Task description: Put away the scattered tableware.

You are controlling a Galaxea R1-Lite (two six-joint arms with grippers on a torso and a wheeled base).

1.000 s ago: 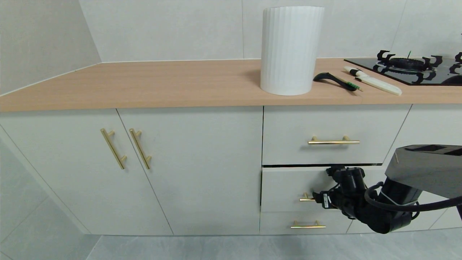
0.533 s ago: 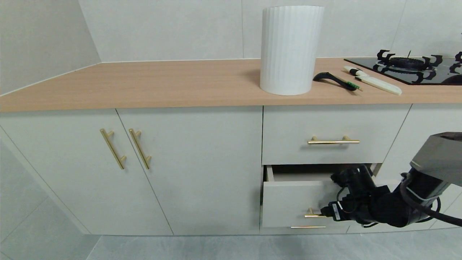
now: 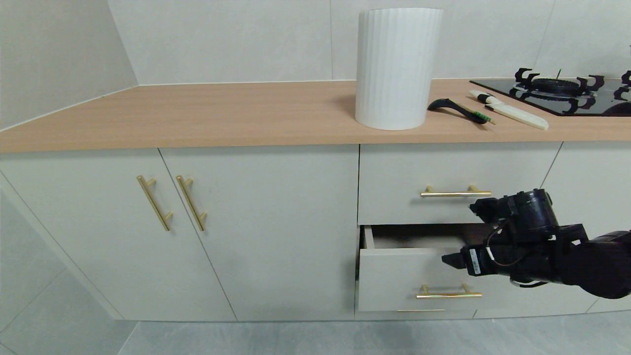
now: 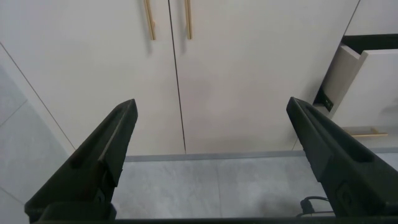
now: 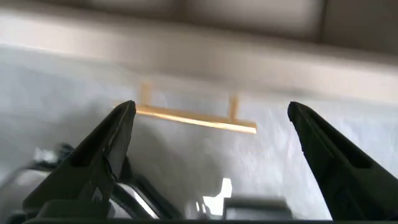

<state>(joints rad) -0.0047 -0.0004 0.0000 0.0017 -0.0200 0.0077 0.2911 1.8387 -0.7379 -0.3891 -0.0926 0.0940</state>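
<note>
The tableware is lying up on the wooden counter (image 3: 222,116), to the right of a tall ribbed white cylinder (image 3: 397,69). The black spoon (image 3: 451,107) is resting with its bowl close by the cylinder's foot, its long axis slanting rightward and toward the front edge. Just beside it the white knife (image 3: 510,109) is lying on nearly the same slant, handle end back near the corner of the black hob (image 3: 567,101), blade pointing right and forward, its tip coming near the counter's front edge. Leftward of the cylinder the counter is running on to the corner wall.

Below them the middle drawer (image 3: 409,276) is standing partly pulled out, its front proud of the cabinet face and a dark gap showing behind its top edge. The right gripper (image 3: 451,260) is hovering before that drawer front, above the brass handle (image 3: 448,295) and apart from it – in the right wrist view its fingers (image 5: 118,130) are spread wide, holding nothing.

The left gripper (image 4: 211,112) is hanging low in front of the double cabinet doors (image 4: 177,74), over the grey floor (image 4: 205,186), fingers likewise splayed wide and holding nothing, with the drawer's pulled-out corner showing beyond one of them.
</note>
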